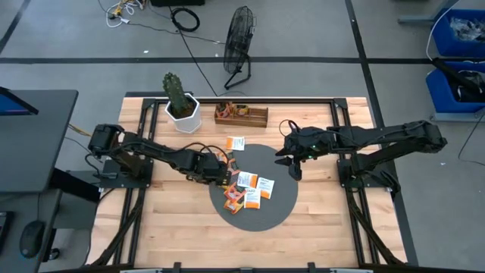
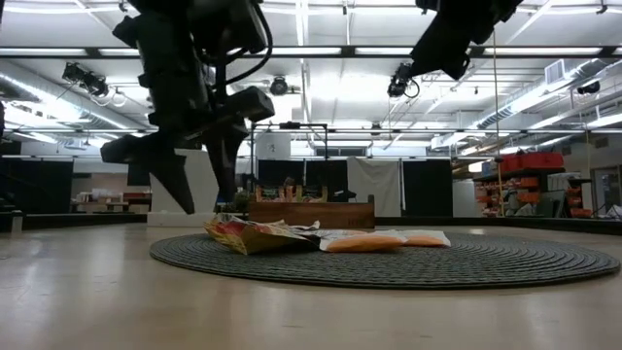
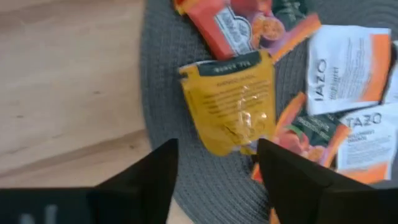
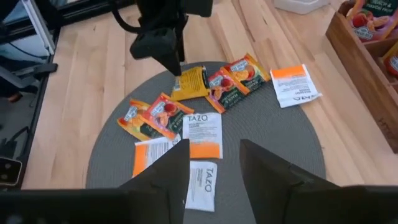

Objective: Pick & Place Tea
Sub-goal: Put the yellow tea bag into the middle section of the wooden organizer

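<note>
The left arm is seen stretched low across the table from its base at 9 o'clock, ending in the left gripper (image 1: pixel 217 170) at the 10 o'clock edge of the grey disc (image 1: pixel 273 212). In the low view the left gripper (image 2: pixel 199 190) is pointed steeply down, its tips held just above the disc (image 2: pixel 505 264) rim. Its fingers (image 3: pixel 149 180) are spread apart in the left wrist view, with nothing between them; a yellow sachet (image 3: pixel 233 102) is framed just ahead of the gap, lying flat on the disc (image 3: pixel 161 93).

The right arm is extended from 3 o'clock, elbow bent, with the right gripper (image 1: pixel 294 168) held over the disc's 2 o'clock edge. In the low view this arm is seen high up, well clear of the table. Its fingers (image 4: pixel 168 174) are parted and empty in the right wrist view, aimed down at the sachets (image 4: pixel 186 118).

The tea is found mostly on the disc: a loose cluster of orange, red and white sachets (image 1: pixel 246 189) is spread from the centre toward 9 o'clock, some overlapping. One white-and-orange sachet (image 1: pixel 236 142) lies off the disc on the wood at 12 o'clock. More tea is held in the tray (image 1: pixel 254 120) at 12 o'clock, beside a potted cactus (image 1: pixel 180 98). In the low view the sachets (image 2: pixel 321 236) are seen as a shallow heap on the disc.
</note>
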Motion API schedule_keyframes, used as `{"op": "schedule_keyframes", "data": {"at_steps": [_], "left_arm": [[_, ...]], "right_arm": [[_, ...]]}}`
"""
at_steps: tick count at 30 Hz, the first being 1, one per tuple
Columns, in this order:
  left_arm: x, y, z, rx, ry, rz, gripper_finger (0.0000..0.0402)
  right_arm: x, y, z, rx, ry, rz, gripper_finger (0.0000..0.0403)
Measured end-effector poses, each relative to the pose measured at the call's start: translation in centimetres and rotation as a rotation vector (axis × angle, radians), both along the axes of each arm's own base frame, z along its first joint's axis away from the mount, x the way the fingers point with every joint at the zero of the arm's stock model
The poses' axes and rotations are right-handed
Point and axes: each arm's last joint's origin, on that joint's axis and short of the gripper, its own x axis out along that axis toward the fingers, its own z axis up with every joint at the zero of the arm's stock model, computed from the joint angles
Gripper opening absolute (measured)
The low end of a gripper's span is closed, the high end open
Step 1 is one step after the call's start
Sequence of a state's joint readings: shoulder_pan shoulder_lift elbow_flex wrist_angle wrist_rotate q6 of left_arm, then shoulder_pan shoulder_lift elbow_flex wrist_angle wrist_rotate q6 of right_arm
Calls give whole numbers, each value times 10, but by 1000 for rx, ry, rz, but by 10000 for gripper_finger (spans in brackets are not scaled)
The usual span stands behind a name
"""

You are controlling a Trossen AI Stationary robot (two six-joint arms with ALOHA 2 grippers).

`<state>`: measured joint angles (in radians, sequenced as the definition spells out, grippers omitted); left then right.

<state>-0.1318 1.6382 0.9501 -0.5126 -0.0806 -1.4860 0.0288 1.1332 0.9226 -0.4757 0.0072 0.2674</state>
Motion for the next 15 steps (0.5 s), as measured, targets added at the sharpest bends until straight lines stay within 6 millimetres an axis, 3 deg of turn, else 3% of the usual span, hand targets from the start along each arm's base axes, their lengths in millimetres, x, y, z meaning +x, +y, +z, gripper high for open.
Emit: {"op": "schedule_keyframes", "data": {"at_steps": [6,15], "left_arm": [[-1,1,0,29,9,5,297],[-7,2,-15,26,-16,8,293]], "right_arm": [[2,0,-1,7,-2,-6,146],[3,0,-1,7,-10,-5,141]]}}
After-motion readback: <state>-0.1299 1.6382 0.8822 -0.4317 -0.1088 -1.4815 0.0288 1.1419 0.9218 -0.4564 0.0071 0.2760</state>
